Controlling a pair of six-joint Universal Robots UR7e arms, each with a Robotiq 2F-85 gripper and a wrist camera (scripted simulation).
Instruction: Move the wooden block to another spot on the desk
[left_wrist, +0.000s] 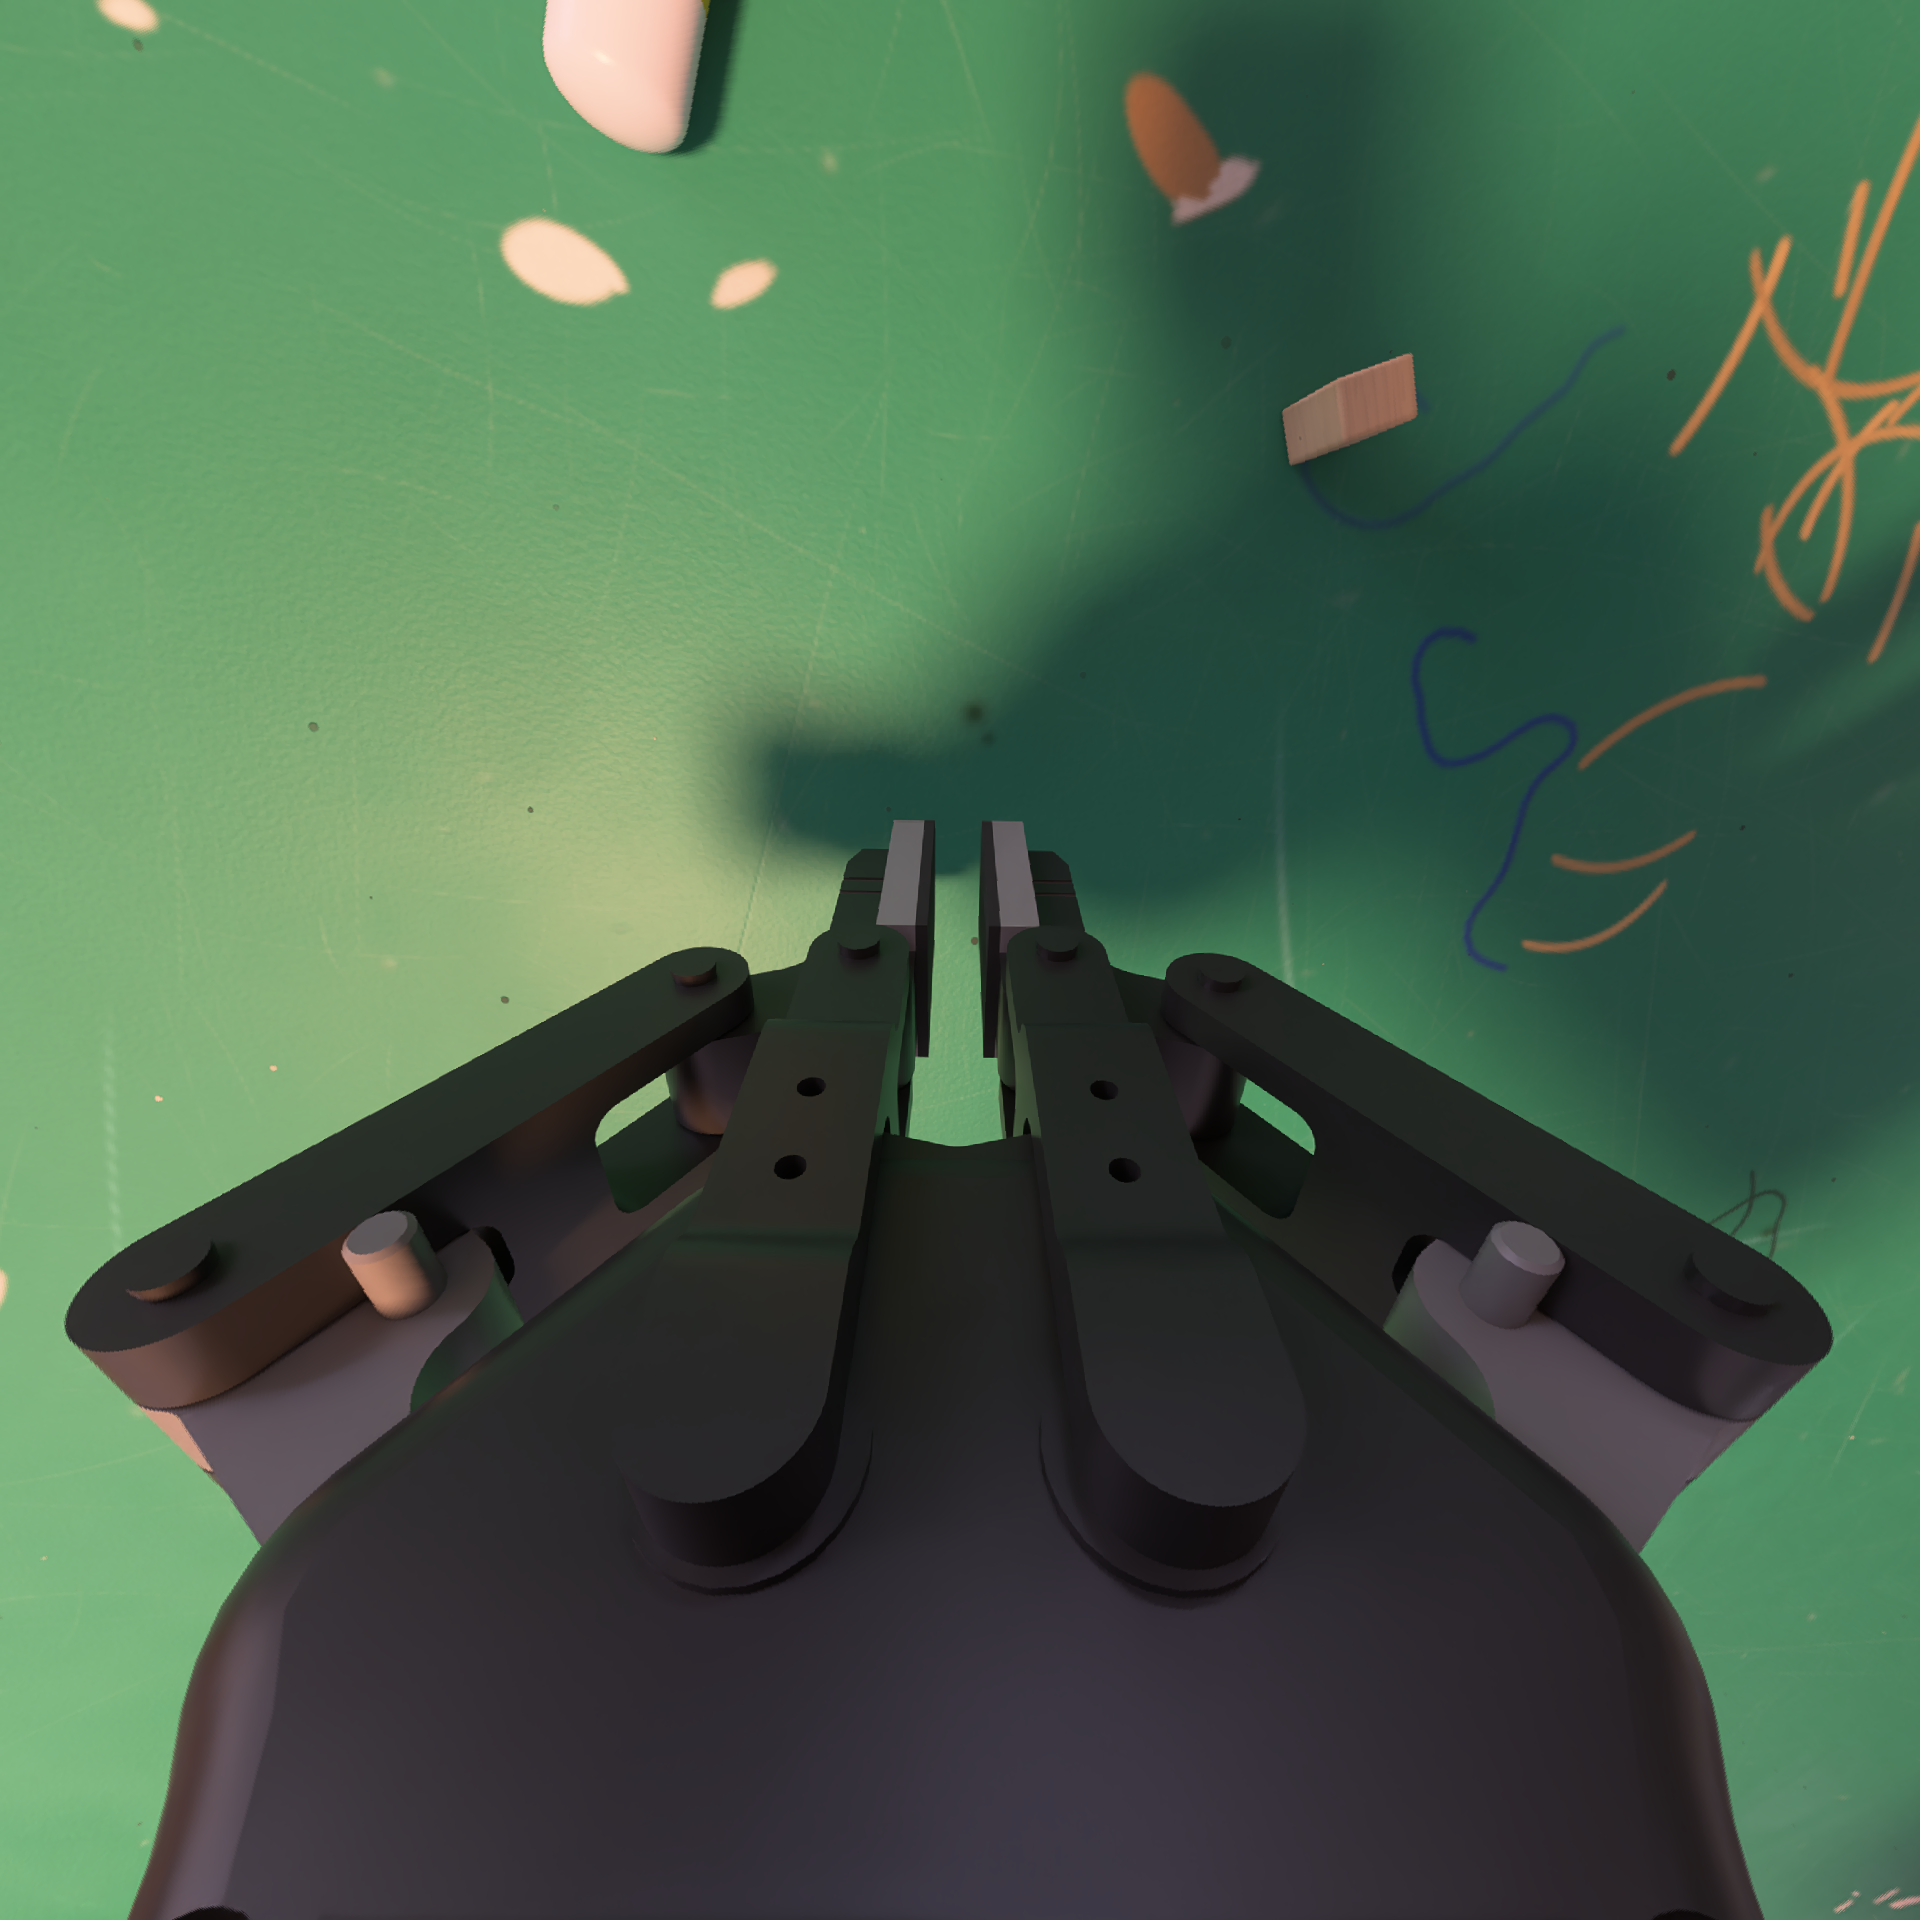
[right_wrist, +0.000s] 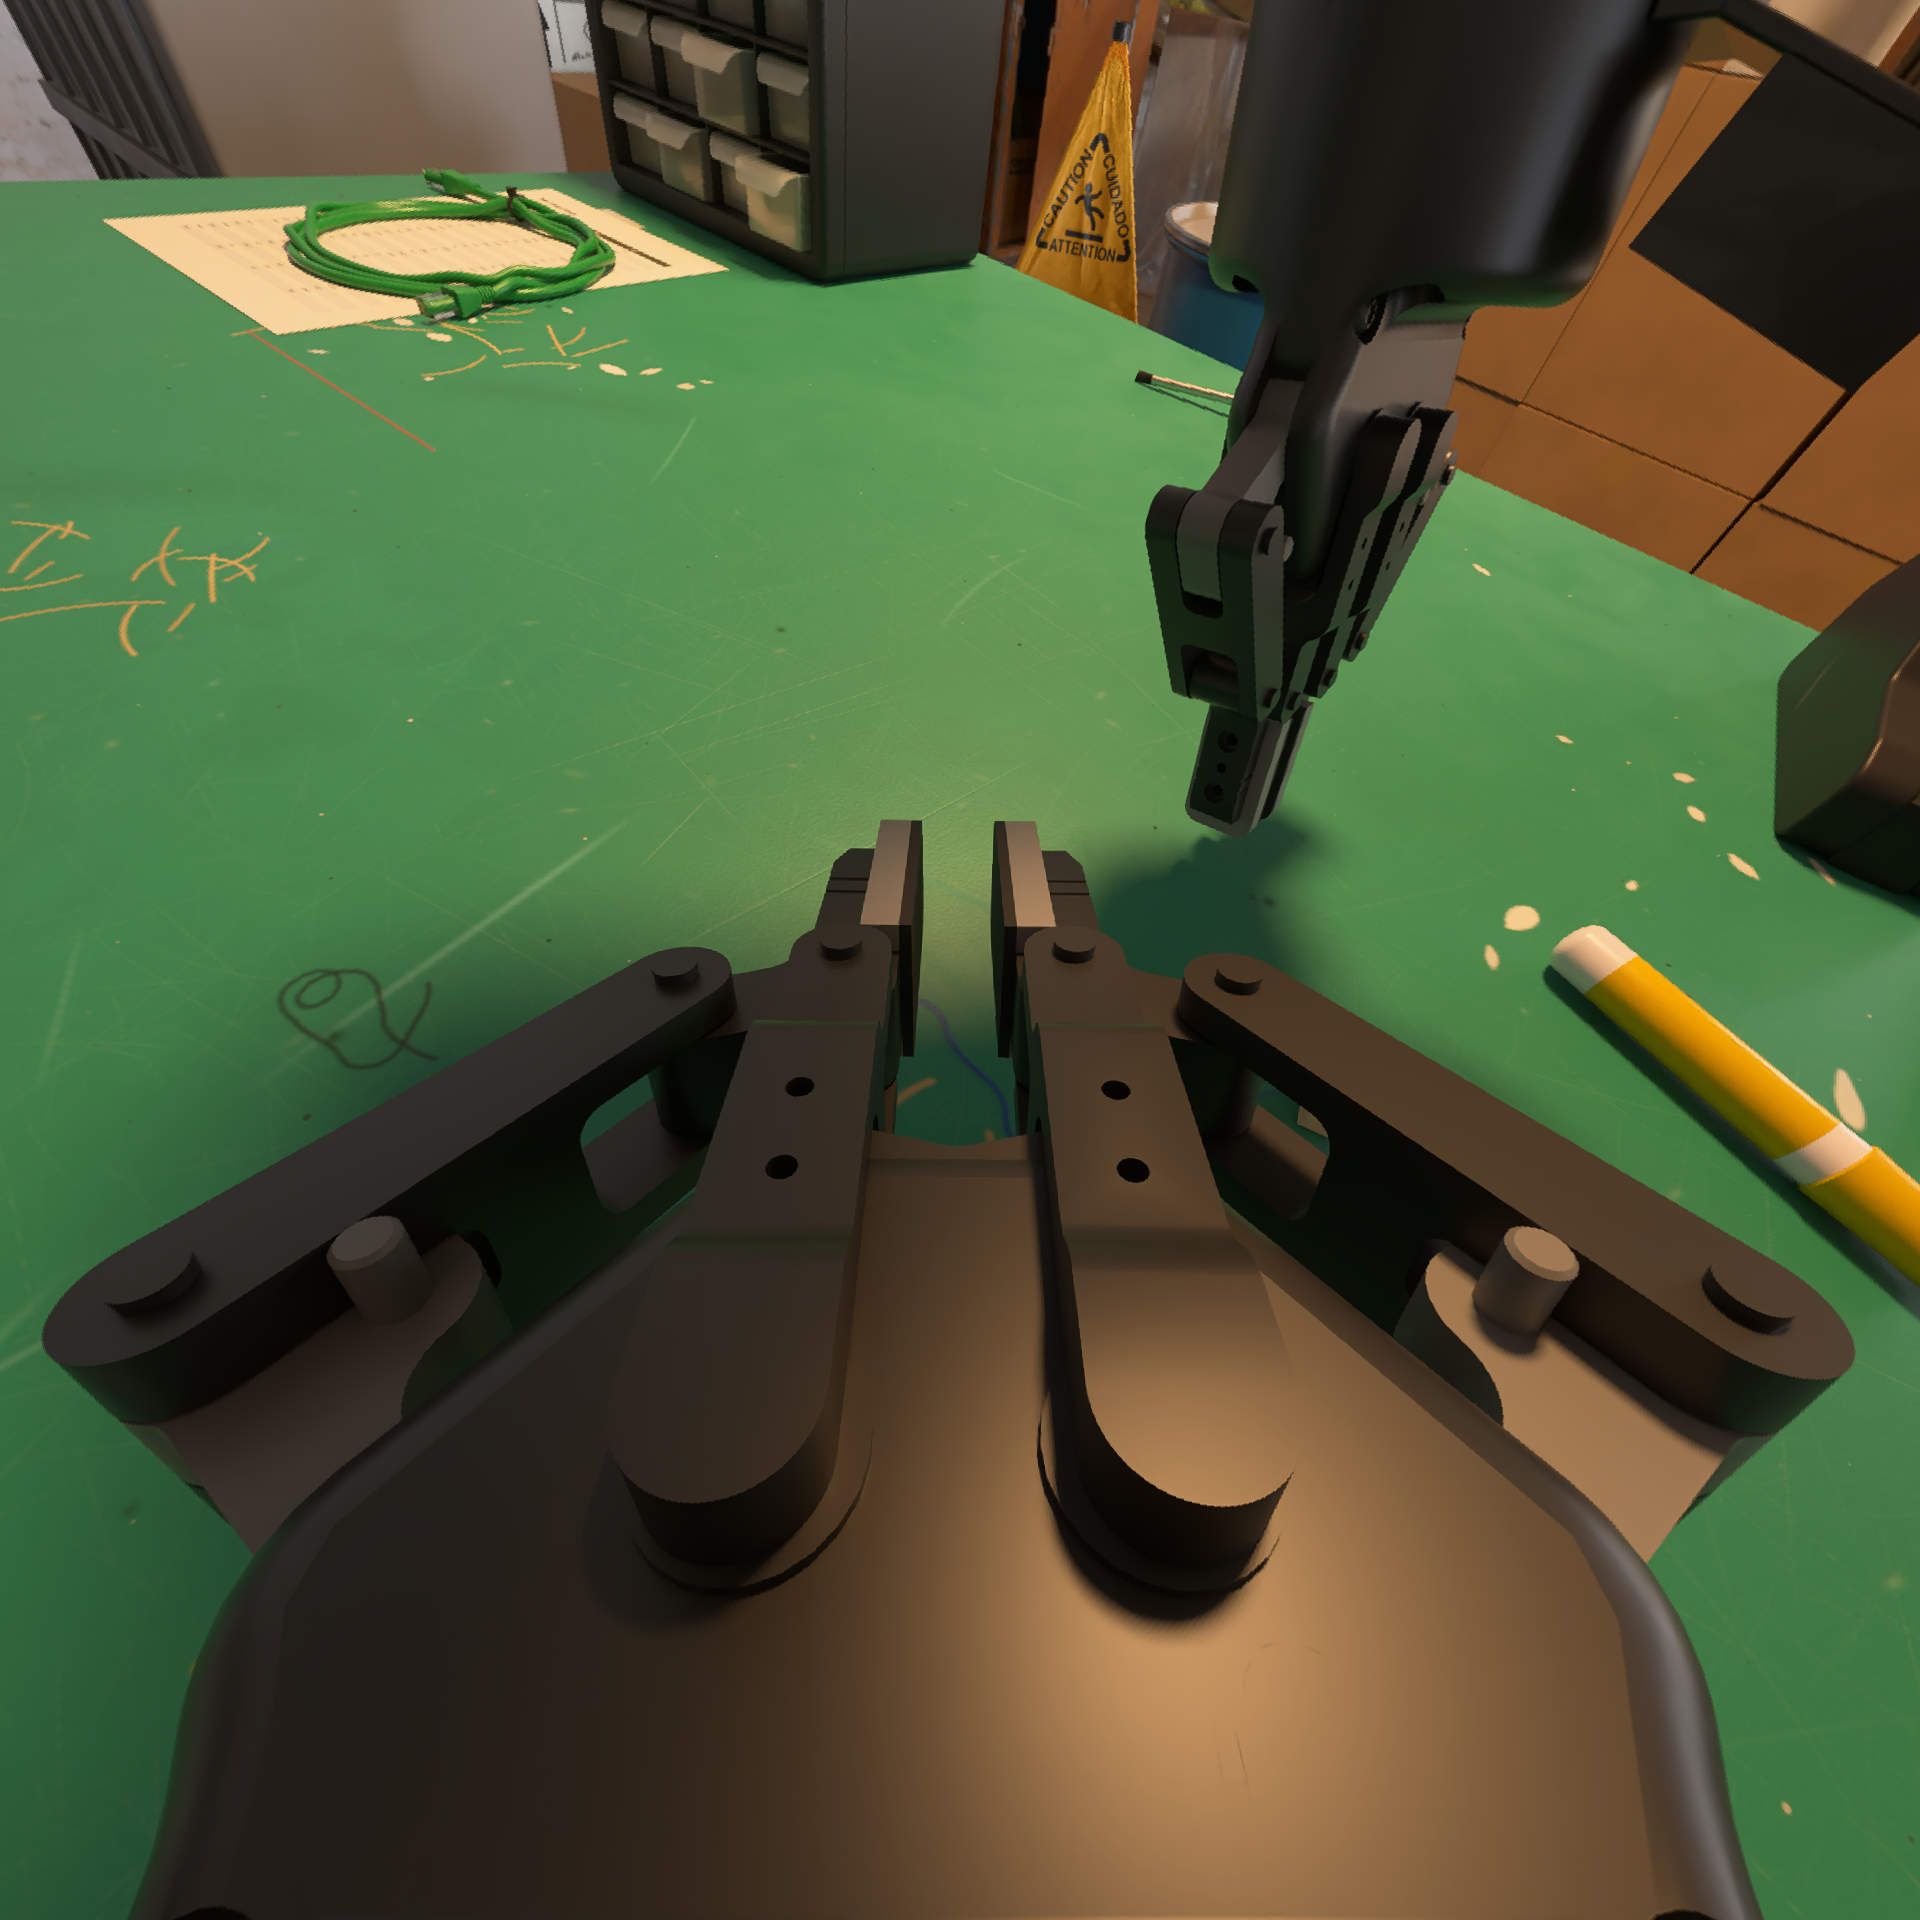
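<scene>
Both grippers empty, fingers nearly together with only a narrow gap. Left gripper (left_wrist: 957, 868) points down at the green desk (left_wrist: 416, 623); wooden block (left_wrist: 1349, 407) lies ahead and off to its right, well apart, in shadow, no desk edge in view. Right gripper (right_wrist: 957, 873) hovers low, block not visible. Step: approach. Next: spread the fingers, shift over block, descend.

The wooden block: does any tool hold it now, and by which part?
No. The wooden block lies free on the desk. The left tool and right tool are nearly closed, with nothing between their fingers.
</scene>
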